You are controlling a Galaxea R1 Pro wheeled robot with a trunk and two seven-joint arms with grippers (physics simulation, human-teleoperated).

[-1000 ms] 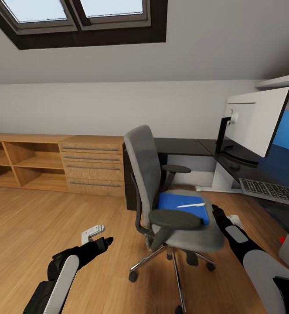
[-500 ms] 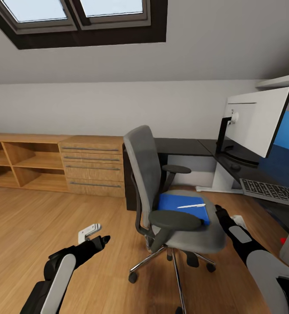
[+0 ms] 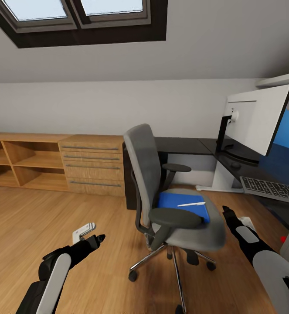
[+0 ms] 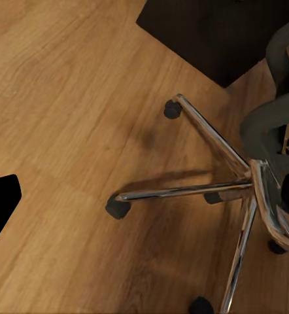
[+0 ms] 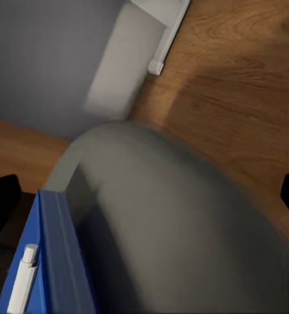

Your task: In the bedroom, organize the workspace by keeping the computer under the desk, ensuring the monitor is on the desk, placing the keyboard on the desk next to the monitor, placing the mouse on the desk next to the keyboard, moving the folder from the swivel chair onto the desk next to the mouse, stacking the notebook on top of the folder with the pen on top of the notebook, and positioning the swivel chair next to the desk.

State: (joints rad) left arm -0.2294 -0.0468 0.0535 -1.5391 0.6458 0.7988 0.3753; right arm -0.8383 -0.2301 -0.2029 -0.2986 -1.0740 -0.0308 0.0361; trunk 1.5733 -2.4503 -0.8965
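Facing swivel chair [image 3: 161, 183] on wood floor [image 3: 39, 218]; folder [image 3: 183, 205] on seat; both pincers' state unclear.

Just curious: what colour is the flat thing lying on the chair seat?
Bright blue: the folder, seen best in the head view.

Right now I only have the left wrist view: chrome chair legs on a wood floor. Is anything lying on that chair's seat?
Observer: Yes. A blue folder lies on the swivel chair seat, with a pen on top.
Operator: Is the right arm near it?
Observer: The right gripper hovers beside the seat's desk-side edge, open, holding nothing.
Operator: Anything on the desk?
Observer: The monitor stands on the desk, with the keyboard in front of it.
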